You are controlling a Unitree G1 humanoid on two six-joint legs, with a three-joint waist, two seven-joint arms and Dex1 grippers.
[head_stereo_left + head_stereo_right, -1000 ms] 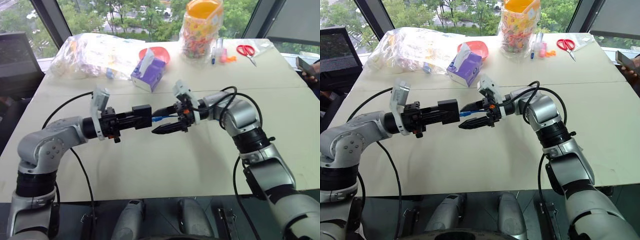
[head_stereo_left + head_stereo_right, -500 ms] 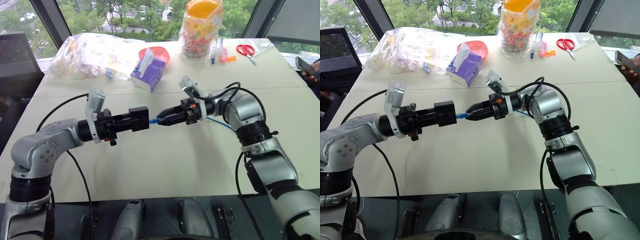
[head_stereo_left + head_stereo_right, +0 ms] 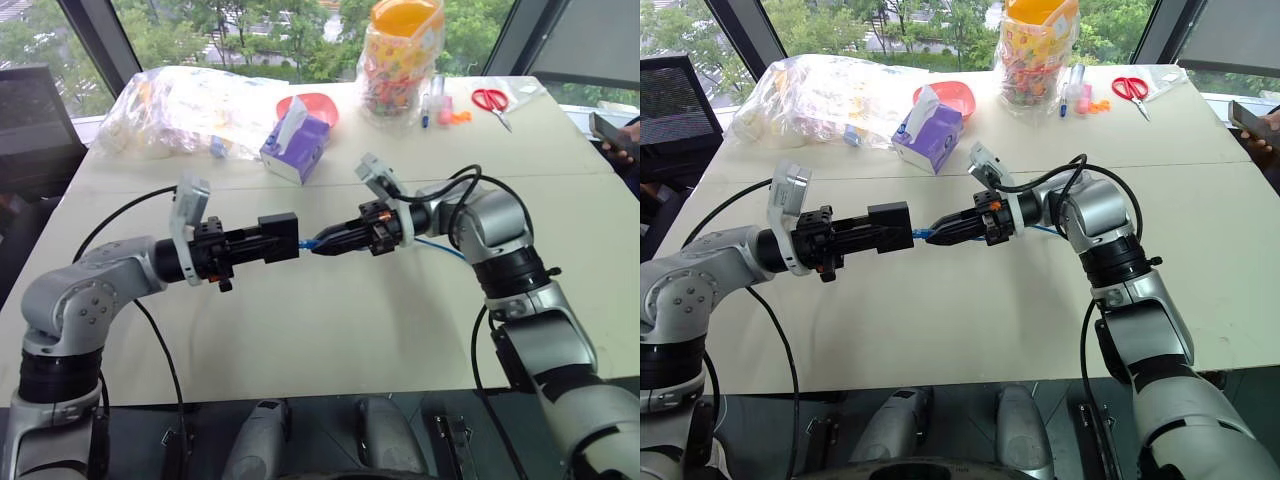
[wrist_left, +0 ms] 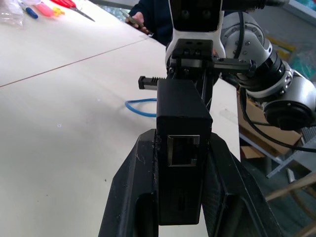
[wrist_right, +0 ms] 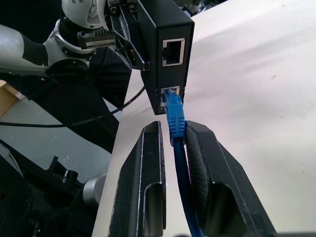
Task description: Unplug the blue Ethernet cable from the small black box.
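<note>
My left tool (image 3: 262,244) reaches in level from the left, clenched on the small black box (image 3: 279,237) and holding it in the air above the cream tabletop (image 3: 330,320). In the left wrist view the box (image 4: 181,148) sits clamped between my two black fingers (image 4: 129,197), with an empty port on the face turned toward that camera.

My right tool (image 3: 322,243) reaches in from the right and meets the box head on. Its fingers (image 5: 143,197) stand on either side of the blue Ethernet cable (image 5: 177,143), just behind the plug. The cable lies against one finger, and a narrow gap shows on the other side, so I cannot tell whether the tool is squeezing it or only straddling it. The plug is seated in the lower of two ports on the box's end face; the upper port is empty. The cable runs back between the fingers, and a blue length of it (image 3: 440,247) shows below my right forearm, over the tabletop.

Farther back on the tabletop stand a purple tissue box (image 3: 298,143), a crinkled clear plastic bag (image 3: 190,105), a red bowl (image 3: 312,104) behind the tissue box, a jar of colourful bits with an orange lid (image 3: 402,58), some markers (image 3: 436,102) and red-handled scissors (image 3: 491,101). A person's hand holding a phone (image 3: 612,135) shows at the far right edge.
</note>
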